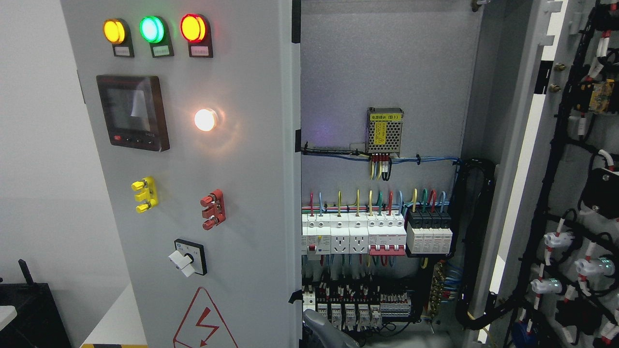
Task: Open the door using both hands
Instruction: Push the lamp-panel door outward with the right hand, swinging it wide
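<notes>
A: Two doors on the cabinet, different states. Right door is swung wide, wiring side facing us, far right of view. Left door with the lamps and meter looks only part open, its free edge running top to bottom mid-picture.

B: Hands?

A: One grey rounded part at the bottom edge, just right of that free edge, low in front of the lower terminal rows. Probably a robot hand or wrist. Can't tell which arm it belongs to, or how its fingers are set, or whether it holds anything. It isn't clearly touching the door.

B: Next move?

A: My read: left door remains. Edge lies up and slightly left of that grey part, long axis vertical. Push should go leftward, away from the breakers.

B: Room?

A: Plain wall to the left, a dark box low left. Swing path looks free there.
</notes>
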`<action>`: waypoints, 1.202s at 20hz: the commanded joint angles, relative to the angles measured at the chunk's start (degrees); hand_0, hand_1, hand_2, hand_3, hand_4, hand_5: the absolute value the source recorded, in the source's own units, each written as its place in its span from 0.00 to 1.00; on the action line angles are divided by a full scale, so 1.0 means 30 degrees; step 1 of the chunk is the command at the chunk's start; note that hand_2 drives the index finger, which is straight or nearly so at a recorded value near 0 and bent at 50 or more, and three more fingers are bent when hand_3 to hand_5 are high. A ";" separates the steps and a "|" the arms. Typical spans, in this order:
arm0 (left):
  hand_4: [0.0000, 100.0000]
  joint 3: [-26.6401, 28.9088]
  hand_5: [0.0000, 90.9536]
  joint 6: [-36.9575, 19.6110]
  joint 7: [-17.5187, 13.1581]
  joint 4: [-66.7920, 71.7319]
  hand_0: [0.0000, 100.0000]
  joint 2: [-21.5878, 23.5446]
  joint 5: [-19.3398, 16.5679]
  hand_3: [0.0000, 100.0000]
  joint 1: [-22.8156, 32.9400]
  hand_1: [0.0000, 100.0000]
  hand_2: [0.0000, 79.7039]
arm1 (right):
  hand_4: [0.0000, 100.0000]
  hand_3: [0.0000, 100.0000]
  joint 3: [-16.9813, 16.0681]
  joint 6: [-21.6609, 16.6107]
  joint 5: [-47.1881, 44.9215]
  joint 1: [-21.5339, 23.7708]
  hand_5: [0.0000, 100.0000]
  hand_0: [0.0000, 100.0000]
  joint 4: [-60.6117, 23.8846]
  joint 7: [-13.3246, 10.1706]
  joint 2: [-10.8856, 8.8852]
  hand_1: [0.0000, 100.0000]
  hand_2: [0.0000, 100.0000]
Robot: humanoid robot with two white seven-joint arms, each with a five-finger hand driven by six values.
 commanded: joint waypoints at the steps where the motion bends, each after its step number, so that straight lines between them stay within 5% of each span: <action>1: 0.03 0.0000 0.00 -0.0022 0.0008 0.0000 0.00 0.0000 0.0005 0.00 0.0000 0.00 0.00 | 0.00 0.00 0.0890 0.0063 -0.0300 0.0220 0.00 0.11 -0.1612 -0.0002 0.0159 0.00 0.00; 24: 0.03 0.0000 0.00 0.0007 0.0008 0.0000 0.00 0.0000 0.0005 0.00 0.0000 0.00 0.00 | 0.00 0.00 0.4024 0.0063 -0.0330 0.0602 0.00 0.11 -0.2724 -0.0002 0.1185 0.00 0.00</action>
